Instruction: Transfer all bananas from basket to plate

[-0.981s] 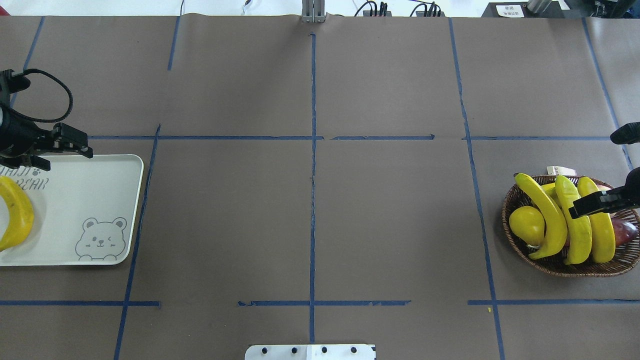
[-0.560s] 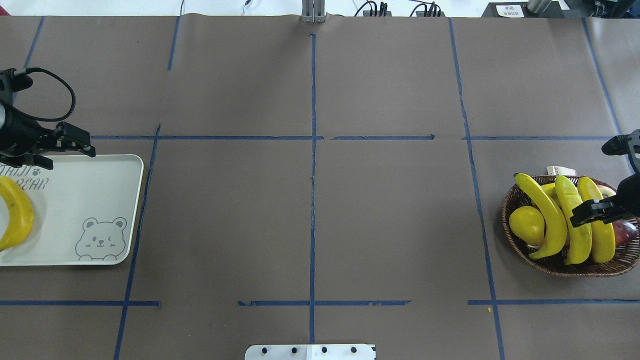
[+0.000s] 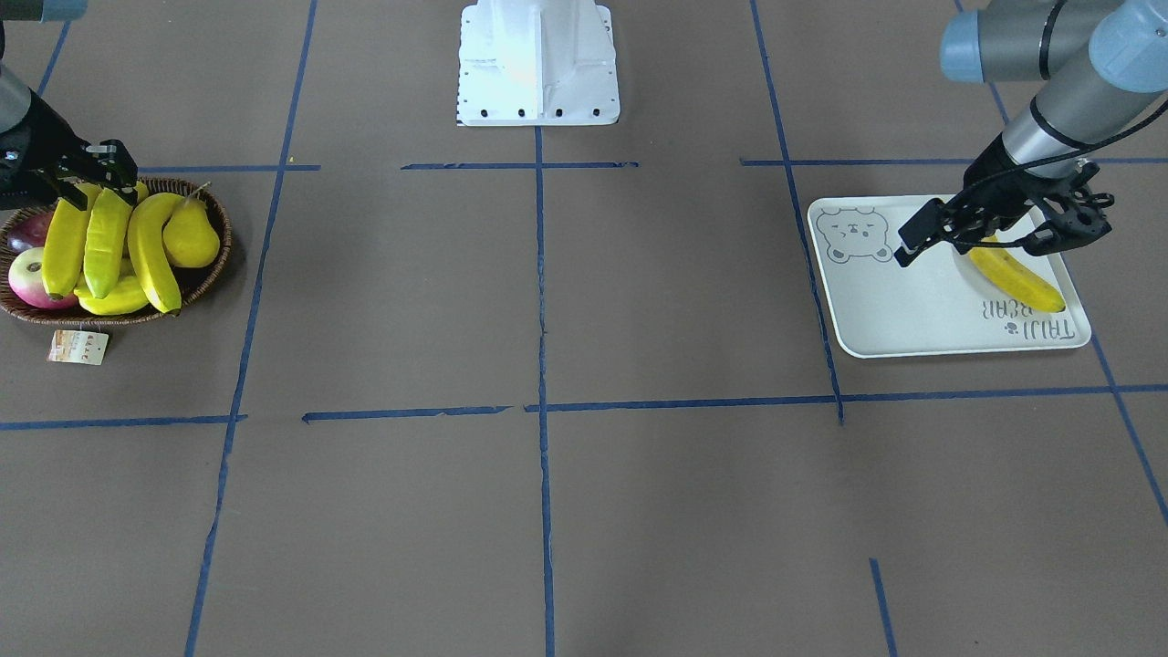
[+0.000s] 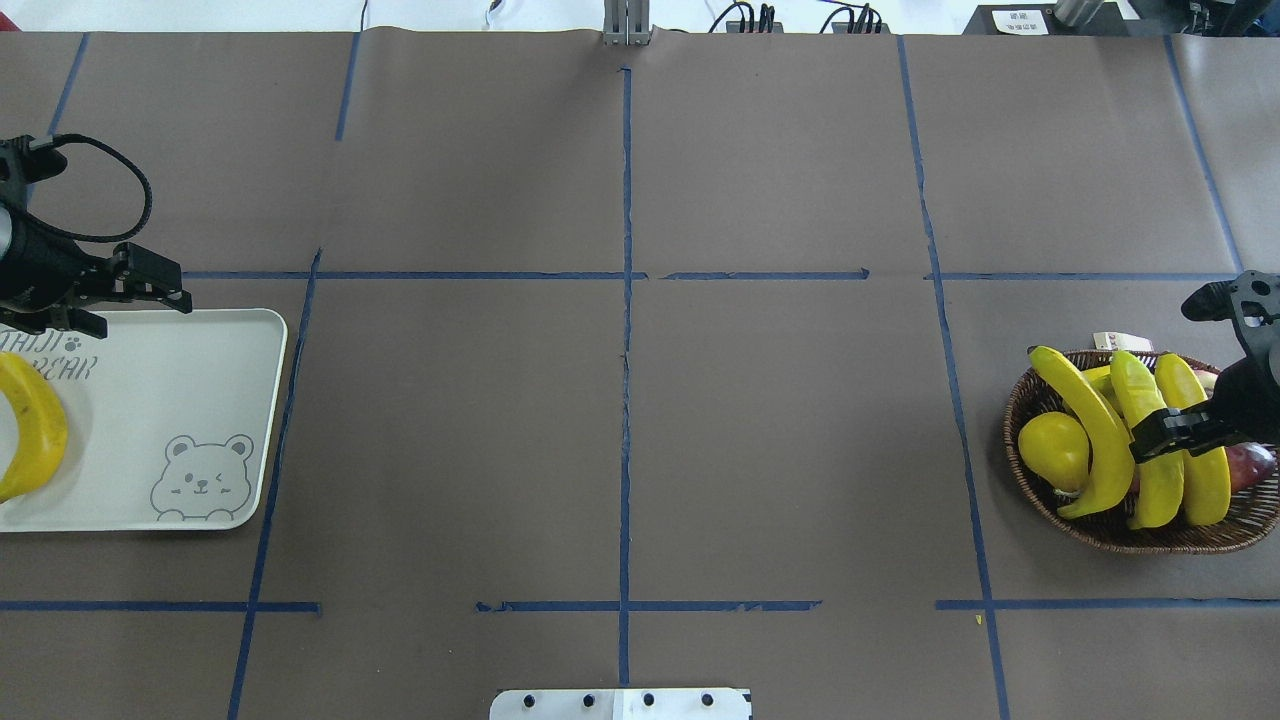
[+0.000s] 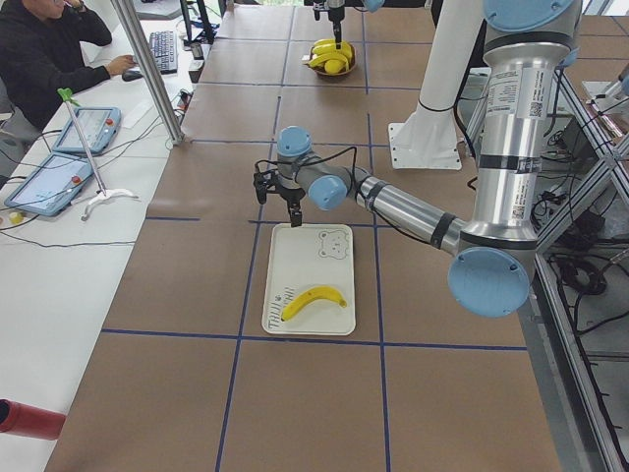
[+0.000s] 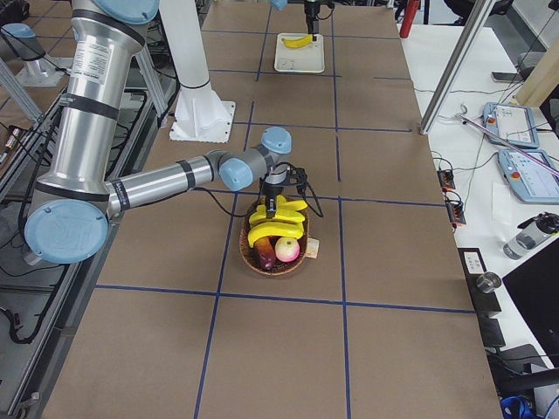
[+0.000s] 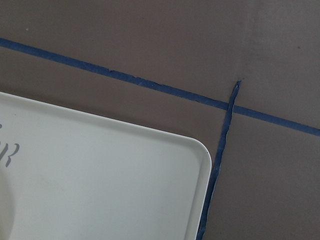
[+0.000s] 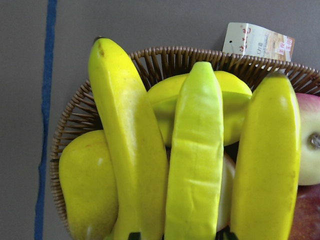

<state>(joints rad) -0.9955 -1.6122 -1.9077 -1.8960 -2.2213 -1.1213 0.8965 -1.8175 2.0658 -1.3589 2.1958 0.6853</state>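
The wicker basket at the table's right end holds three bananas: one at the left, one at the right, and one between them. A ridged starfruit lies crosswise beneath. My right gripper hovers open over the middle banana, holding nothing. One more banana lies on the off-white bear plate at the left end. My left gripper is open and empty above the plate's far edge, off to the side of that banana.
The basket also holds a yellow pear, a pink apple and a dark red fruit. A paper tag lies beside the basket. The robot base stands mid-table. A person sits at a side desk.
My right gripper has come further in over the basket, toward the view's left and the near edge. The left gripper has barely shifted above the plate.
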